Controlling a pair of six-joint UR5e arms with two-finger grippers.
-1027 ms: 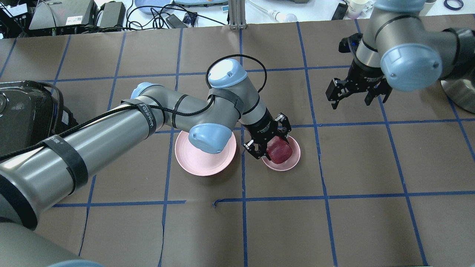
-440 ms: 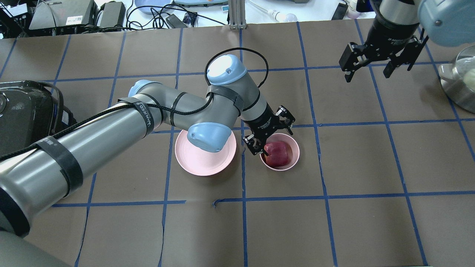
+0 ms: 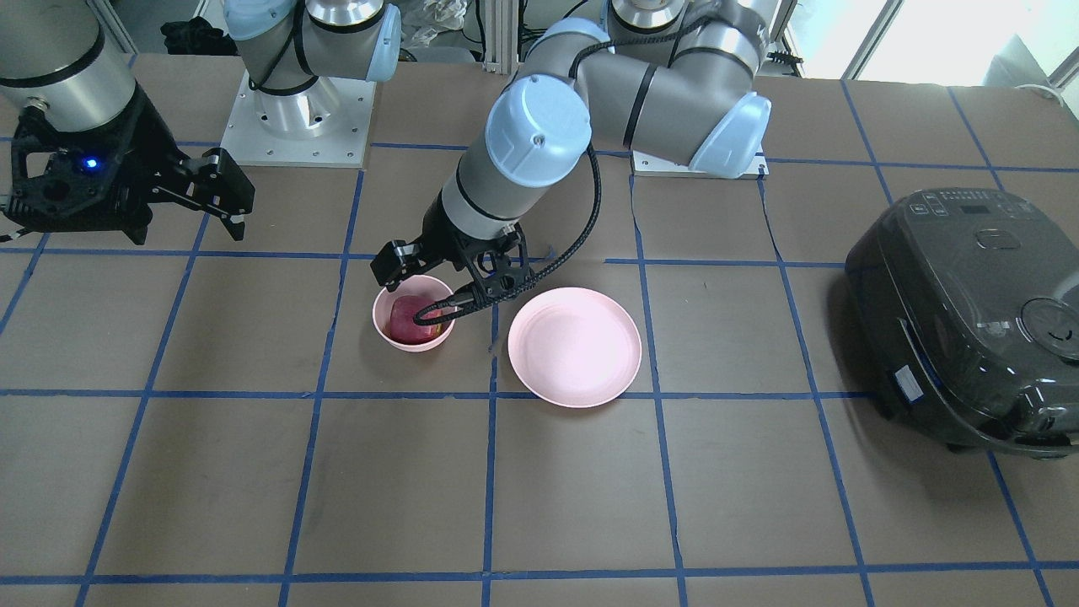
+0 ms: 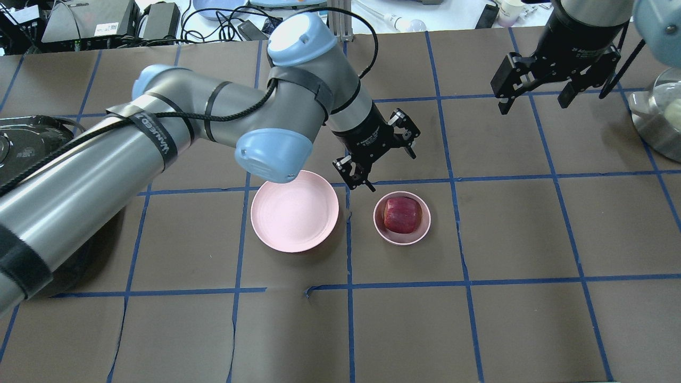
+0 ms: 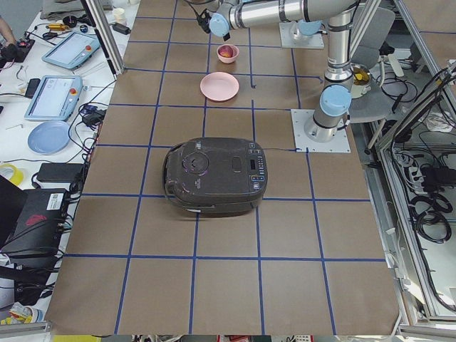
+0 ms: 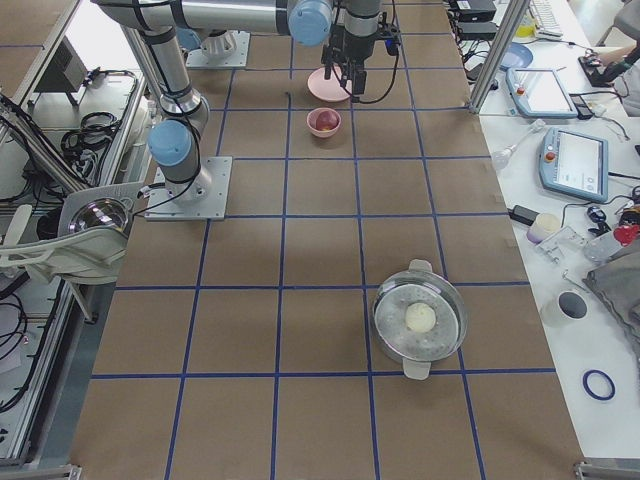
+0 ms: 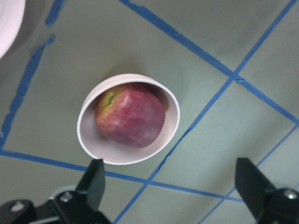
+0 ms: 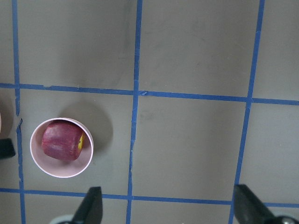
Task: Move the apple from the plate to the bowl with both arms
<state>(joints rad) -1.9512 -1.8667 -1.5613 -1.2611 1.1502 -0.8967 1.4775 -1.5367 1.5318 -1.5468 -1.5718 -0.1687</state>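
The dark red apple [image 4: 401,215] lies in the small pink bowl [image 4: 424,227]; it also shows in the front view [image 3: 413,320] and both wrist views [image 7: 131,119] [image 8: 61,140]. The wide pink plate [image 4: 294,210] [image 3: 575,346] lies bare to the bowl's left. My left gripper [image 4: 382,158] is open and holds nothing, raised just behind the bowl. My right gripper [image 4: 538,94] is open and holds nothing, high over the far right of the table.
A black rice cooker [image 3: 969,316] sits at the table's left end. A steel pot [image 4: 659,119] with a glass lid stands at the far right. Cables and devices lie beyond the table's far edge.
My left gripper has let go of the apple in the bowl, then risen and drawn back from it. My right gripper has moved almost straight up.
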